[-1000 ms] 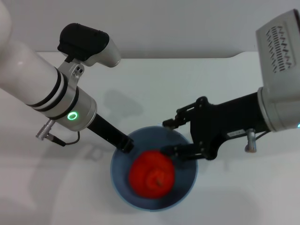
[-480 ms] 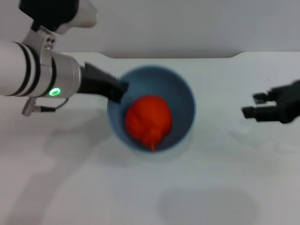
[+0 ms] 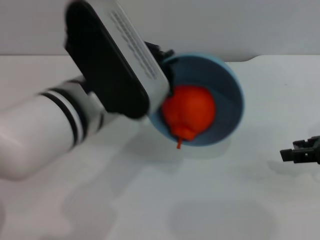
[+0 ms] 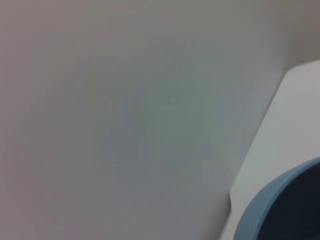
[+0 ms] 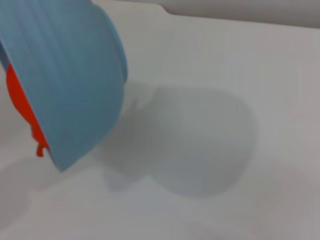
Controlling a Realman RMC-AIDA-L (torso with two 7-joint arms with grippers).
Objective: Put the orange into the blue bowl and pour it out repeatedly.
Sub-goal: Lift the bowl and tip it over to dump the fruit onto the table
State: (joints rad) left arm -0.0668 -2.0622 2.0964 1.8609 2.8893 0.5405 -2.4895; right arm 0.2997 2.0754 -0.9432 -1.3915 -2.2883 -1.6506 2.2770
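Observation:
My left gripper [image 3: 161,54] holds the blue bowl [image 3: 227,85] by its rim, lifted off the table and tipped steeply towards me. Its fingers are mostly hidden behind the wrist. The orange [image 3: 190,112] lies against the bowl's lower rim, its stem hanging over the edge. The right wrist view shows the bowl's outside [image 5: 70,75] with the orange [image 5: 17,95] peeking out at the rim. The left wrist view shows only a piece of the bowl's rim [image 4: 270,200]. My right gripper [image 3: 292,151] is empty, low at the far right, well clear of the bowl.
The white table [image 3: 225,200] lies under the bowl, with the bowl's shadow on it. The table's far edge runs just behind the bowl, with a grey wall beyond. My left forearm [image 3: 45,135] crosses the left half of the head view.
My left arm has lifted the bowl up and to the right and tipped it, and the orange has rolled to the lower rim. My right gripper has drawn back to the right.

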